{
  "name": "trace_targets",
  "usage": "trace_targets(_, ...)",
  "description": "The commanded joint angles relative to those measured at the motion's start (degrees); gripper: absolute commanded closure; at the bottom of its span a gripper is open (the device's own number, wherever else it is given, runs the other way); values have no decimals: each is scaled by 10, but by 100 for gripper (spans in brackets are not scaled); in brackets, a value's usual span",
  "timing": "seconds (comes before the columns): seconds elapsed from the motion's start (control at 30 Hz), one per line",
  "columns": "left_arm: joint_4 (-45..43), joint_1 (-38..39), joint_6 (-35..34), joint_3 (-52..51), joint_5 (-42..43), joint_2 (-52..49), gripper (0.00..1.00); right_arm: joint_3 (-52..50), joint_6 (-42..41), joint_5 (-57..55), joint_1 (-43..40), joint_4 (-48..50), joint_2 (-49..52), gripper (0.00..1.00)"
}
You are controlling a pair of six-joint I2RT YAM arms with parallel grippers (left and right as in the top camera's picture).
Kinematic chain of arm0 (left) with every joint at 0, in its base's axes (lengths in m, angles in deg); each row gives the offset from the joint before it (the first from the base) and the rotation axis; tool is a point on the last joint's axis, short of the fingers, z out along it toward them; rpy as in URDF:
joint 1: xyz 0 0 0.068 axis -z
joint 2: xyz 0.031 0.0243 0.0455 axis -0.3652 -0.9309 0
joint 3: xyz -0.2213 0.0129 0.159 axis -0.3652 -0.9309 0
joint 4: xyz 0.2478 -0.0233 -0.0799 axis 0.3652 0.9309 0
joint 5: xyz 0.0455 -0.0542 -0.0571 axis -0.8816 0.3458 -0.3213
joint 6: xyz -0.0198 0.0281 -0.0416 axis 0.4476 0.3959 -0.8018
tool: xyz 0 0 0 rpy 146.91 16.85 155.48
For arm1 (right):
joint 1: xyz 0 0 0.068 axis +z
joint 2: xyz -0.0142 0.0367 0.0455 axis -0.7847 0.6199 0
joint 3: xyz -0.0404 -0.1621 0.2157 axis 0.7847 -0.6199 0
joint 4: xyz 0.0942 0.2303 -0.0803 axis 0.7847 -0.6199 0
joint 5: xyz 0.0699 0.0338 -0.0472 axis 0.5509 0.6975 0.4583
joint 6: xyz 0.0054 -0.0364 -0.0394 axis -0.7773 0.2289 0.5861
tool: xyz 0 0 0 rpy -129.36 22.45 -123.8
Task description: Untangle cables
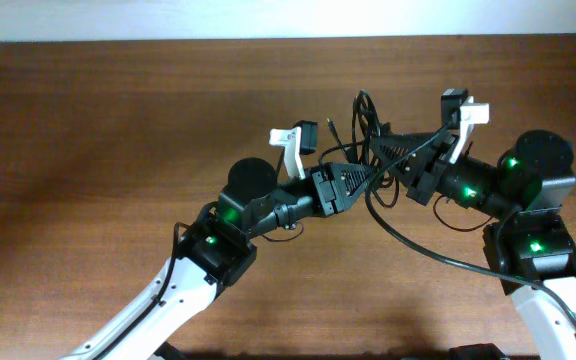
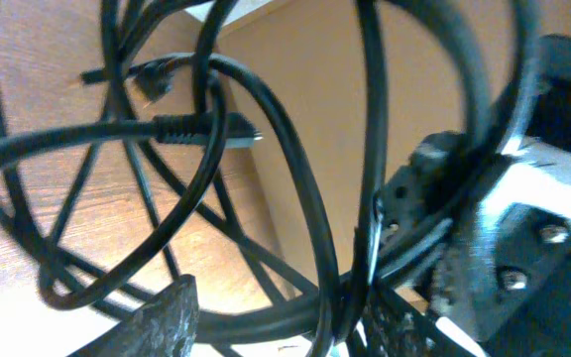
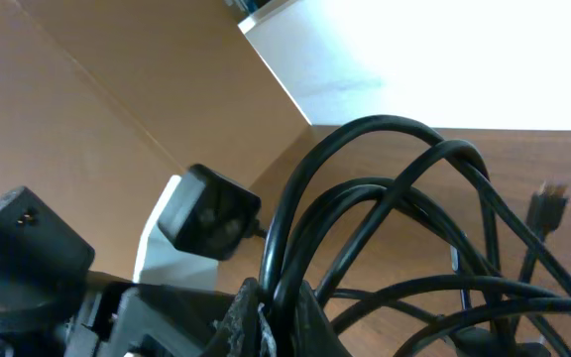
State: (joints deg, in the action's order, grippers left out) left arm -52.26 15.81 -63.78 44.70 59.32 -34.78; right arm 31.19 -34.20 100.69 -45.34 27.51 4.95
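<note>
Cables (image 1: 366,120): looped bundle, held above desk (image 1: 118,120) between the pincers.
Right pincer (image 1: 396,152): clamped on cables.
Left pincer (image 1: 363,178): at bundle; half open, closing.
Plug (image 2: 231,131): silver tip seen among loops.

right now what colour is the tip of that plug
Silver tip on a black plug; best in the left wrist view.

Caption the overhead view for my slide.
The left end effector and right end effector meet above the table, the right clamped and the left closing on one tangled bundle of black cables.
</note>
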Motion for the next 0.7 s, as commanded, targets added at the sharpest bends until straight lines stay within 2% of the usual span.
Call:
trace_targets(0.0, 57, -2, 34, 1, -46, -14, 55, 8, -11, 38, 4, 14, -12, 96)
trace_targets(0.07, 115, -2, 33, 1, -89, -14, 75, 8, -15, 42, 4, 14, -12, 96)
trace_targets(0.2, 132, -3, 34, 1, -137, -14, 75, 8, -15, 61, 4, 14, -12, 96)
trace_targets(0.27, 164, -3, 34, 1, -191, -14, 74, 8, -16, 77, 4, 14, -12, 96)
trace_targets(0.3, 191, -3, 34, 1, -226, -14, 74, 8, -16, 78, 4, 14, -13, 96)
trace_targets(0.37, 304, -3, 33, 1, -366, -14, 74, 8, -43, 79, 3, 15, -18, 96)
trace_targets(0.53, 385, -3, 33, 1, -441, -14, 75, 8, -49, 79, 3, 19, -28, 96)
trace_targets(0.6, 389, -3, 49, 1, -422, -3, 73, 8, -55, 79, 3, 18, -28, 96)
trace_targets(0.63, 386, -3, 122, 1, -401, 14, 67, 8, -56, 79, 3, 18, -28, 96)
trace_targets(0.67, 384, -3, 174, 1, -392, 34, 55, 8, -56, 80, 3, 18, -28, 96)
